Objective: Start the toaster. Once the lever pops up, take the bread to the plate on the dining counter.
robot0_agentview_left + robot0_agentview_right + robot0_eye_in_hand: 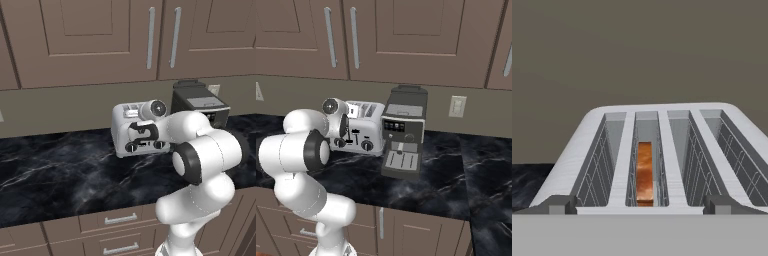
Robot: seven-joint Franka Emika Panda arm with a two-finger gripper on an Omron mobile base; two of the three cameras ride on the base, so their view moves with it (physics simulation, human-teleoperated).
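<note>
**A:** Hand view first: where does the boxy silver-white toaster (662, 150) lie from the tool (640, 207)?

**B:** Straight ahead and just below it. The two dark fingertips (557, 204) rise at the bottom edge, one on each side of the toaster's near end, set wide apart with nothing between them. So the tool is fully spread and holds nothing.

**A:** And the small slice of bread with the orange-brown crust (644, 172)?

**B:** Sunk edge-up in the second slot from the left, almost on the tool's centre line. Its long edge runs away from the tool, along the slot.

**A:** So the slots run lengthwise from where the tool looks?

**B:** Yes, all four run away from it, side by side.

**A:** What does the left base view add?

**B:** The tool (142, 131) sits right at the toaster's (120, 125) front face, above the two round black knobs (131, 147). Beyond the tool to the right stands the taller black coffee machine (200, 102), all on the black veined marble surface (60, 170).

**A:** Then the start?

**B:** I judge the levers lie just under the tool, on that front face, so the push goes downward.
</note>
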